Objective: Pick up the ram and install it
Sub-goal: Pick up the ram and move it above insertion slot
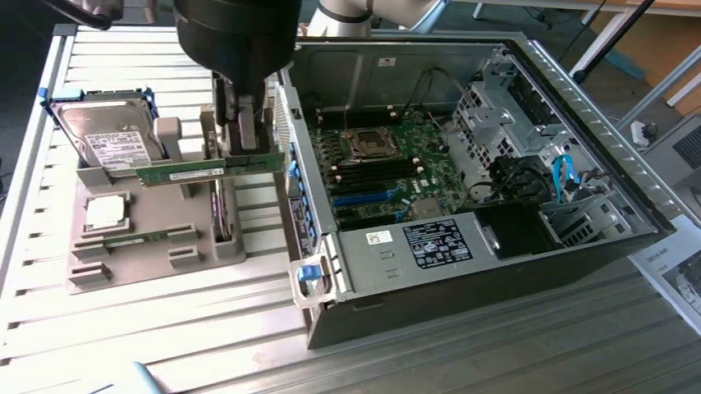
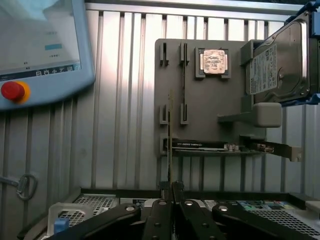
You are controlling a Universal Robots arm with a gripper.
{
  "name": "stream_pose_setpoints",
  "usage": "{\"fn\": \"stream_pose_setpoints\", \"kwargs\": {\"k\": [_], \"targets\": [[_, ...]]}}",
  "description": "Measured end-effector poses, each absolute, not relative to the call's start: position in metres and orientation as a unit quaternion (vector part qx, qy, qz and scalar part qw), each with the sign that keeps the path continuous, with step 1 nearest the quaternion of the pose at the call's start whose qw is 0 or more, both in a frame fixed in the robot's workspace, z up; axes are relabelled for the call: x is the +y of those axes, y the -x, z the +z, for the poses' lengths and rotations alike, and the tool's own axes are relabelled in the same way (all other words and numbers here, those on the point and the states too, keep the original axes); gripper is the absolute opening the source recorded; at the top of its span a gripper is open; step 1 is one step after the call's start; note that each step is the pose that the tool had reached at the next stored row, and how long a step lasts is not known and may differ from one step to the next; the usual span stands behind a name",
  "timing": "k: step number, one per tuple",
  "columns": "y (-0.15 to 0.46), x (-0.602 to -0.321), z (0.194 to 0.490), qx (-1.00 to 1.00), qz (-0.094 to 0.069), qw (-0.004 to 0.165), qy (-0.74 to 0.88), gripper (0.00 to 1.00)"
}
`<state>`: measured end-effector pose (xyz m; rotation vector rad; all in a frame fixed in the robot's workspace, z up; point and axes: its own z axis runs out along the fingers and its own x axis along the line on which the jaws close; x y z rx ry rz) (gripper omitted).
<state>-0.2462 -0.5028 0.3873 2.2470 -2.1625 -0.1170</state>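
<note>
Holding the ram (image 1: 208, 172) by its end nearest the computer case (image 1: 438, 271), the fingers (image 1: 235, 123) are clamped on it above the grey tray's (image 1: 143, 263) case-side edge. It is probably light, stiff and fragile, so it is best gripped by the board edges and not the chips.

The ram (image 1: 203, 172) in the claw (image 1: 246, 153) above the holder (image 1: 143, 258), computer case (image 1: 526, 279) to the exterior view's right

Hard drive (image 1: 104, 135) and silver processor (image 1: 105, 212) on grey fixture (image 1: 137, 264), beside open computer case (image 1: 460, 283).
</note>
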Motion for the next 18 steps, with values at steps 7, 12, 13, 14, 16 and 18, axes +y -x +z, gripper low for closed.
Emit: {"fn": "stream_pose_setpoints", "kwargs": {"k": [7,12,13,14,16,18], "targets": [[0.219,-0.503,0.387,-0.692,-0.037,0.01,-0.721,0.12],[0.205,-0.503,0.387,-0.692,-0.037,0.01,-0.721,0.12],[0.201,-0.503,0.387,-0.692,-0.037,0.01,-0.721,0.12],[0.198,-0.503,0.387,-0.692,-0.037,0.01,-0.721,0.12],[0.189,-0.503,0.387,-0.692,-0.037,0.01,-0.721,0.12],[0.181,-0.503,0.387,-0.691,-0.037,0.01,-0.721,0.12]]}}
